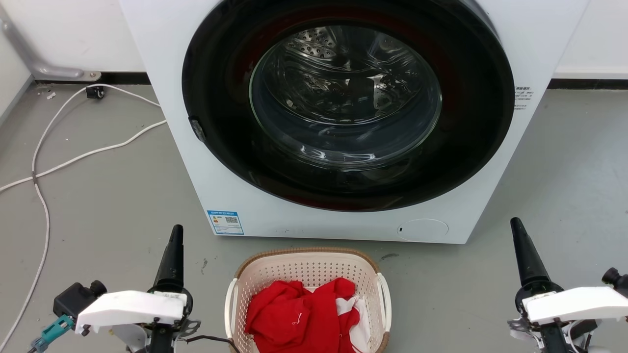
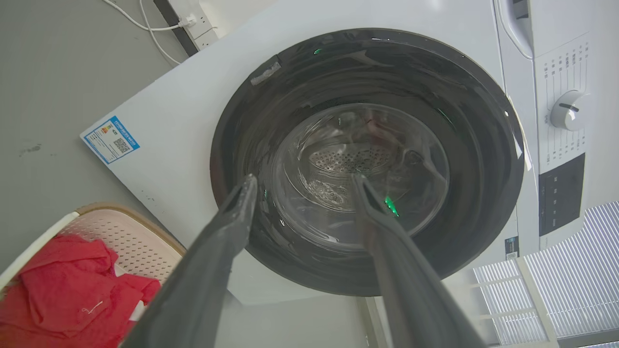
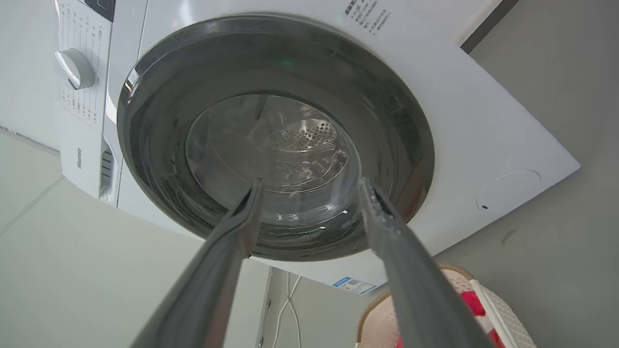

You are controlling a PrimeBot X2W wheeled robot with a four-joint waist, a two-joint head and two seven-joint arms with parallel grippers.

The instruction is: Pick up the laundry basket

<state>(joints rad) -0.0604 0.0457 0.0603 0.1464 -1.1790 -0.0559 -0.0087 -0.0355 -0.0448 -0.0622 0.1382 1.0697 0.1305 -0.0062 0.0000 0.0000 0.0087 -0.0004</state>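
The laundry basket (image 1: pixel 274 274), cream with a brown woven rim and white side handles, sits on the floor just in front of the washer, at the bottom middle of the head view. It holds red cloth (image 1: pixel 299 314). My left gripper (image 1: pixel 175 235) stands to the basket's left, well apart from it; the left wrist view shows this left gripper (image 2: pixel 304 181) open and empty, with the basket (image 2: pixel 121 227) at lower left. My right gripper (image 1: pixel 516 228) stands further off to the basket's right. In the right wrist view this gripper (image 3: pixel 309 182) is open and empty, the basket (image 3: pixel 503 314) at lower right.
A white front-loading washer (image 1: pixel 186 122) with a shut round glass door (image 1: pixel 343 93) fills the space behind the basket. White cables (image 1: pixel 73 157) trail over the grey floor at the left. Grey floor (image 1: pixel 564 196) lies open to the right of the washer.
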